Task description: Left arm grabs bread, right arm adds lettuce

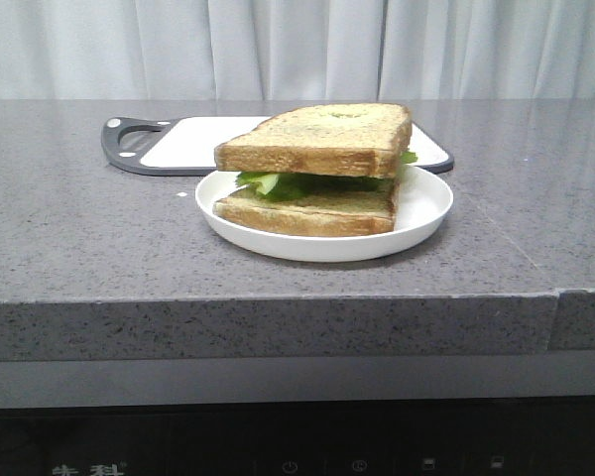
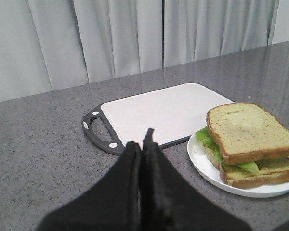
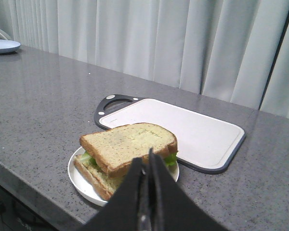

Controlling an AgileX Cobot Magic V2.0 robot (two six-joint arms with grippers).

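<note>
The bread (image 1: 317,139), a toasted slice with a faint pale-green blotch on its face, lies on top of the lettuce (image 1: 278,183). The lettuce rests on a second slice (image 1: 307,216) in a white plate (image 1: 423,213). Neither arm shows in the front view. In the left wrist view my left gripper (image 2: 142,144) is shut and empty, held off to the side of the plate (image 2: 202,163) and the bread (image 2: 248,127). In the right wrist view my right gripper (image 3: 147,161) is shut and empty, in front of the bread (image 3: 127,144). Lettuce (image 3: 169,159) pokes out at the edge.
A white cutting board (image 1: 193,144) with a black rim and handle lies just behind the plate. Another white plate (image 3: 2,45) sits far off on the counter. The grey counter's front edge (image 1: 278,297) is close to the plate. Pale curtains hang behind.
</note>
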